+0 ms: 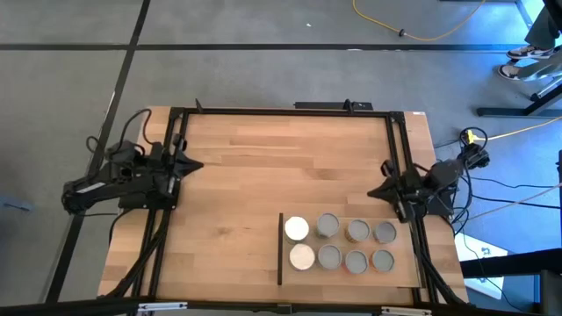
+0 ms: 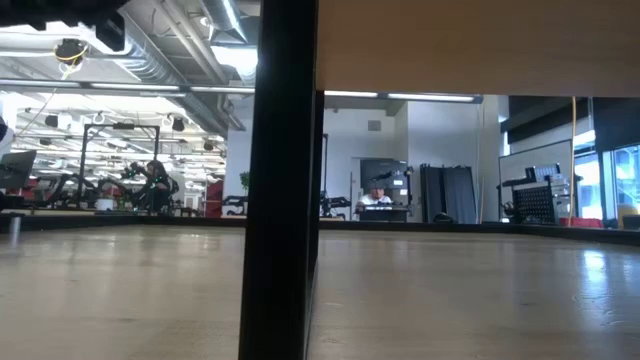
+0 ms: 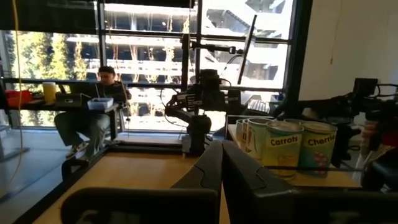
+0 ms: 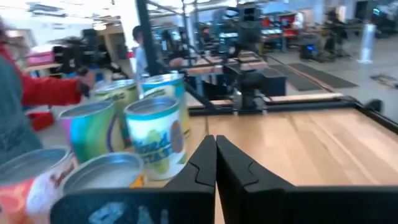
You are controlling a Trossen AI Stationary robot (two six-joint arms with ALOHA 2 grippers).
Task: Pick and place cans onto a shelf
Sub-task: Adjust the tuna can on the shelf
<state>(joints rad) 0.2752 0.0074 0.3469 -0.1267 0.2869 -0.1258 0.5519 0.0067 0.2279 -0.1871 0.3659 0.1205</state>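
Several cans [image 1: 342,244] stand upright in two rows on the shelf [image 1: 404,276], a light-wood board with a dark strip [image 1: 281,248] along its left short edge, at the table's near right. Two are white-topped [image 1: 299,242]; the rest have grey tops. My left gripper [image 1: 197,164] is shut and empty at the table's left edge, pointing right. My right gripper [image 1: 372,193] is shut and empty at the right edge, just beyond the cans' far row. The cans show labelled sides in the left wrist view [image 3: 283,148] and stand close by in the right wrist view [image 4: 154,138].
A black frame [image 1: 281,111] runs around the wooden tabletop [image 1: 272,167], whose middle and left lie bare. A dark upright bar [image 2: 285,180] crosses the low view. Cables trail off both arm bases. People sit at desks in the room beyond.
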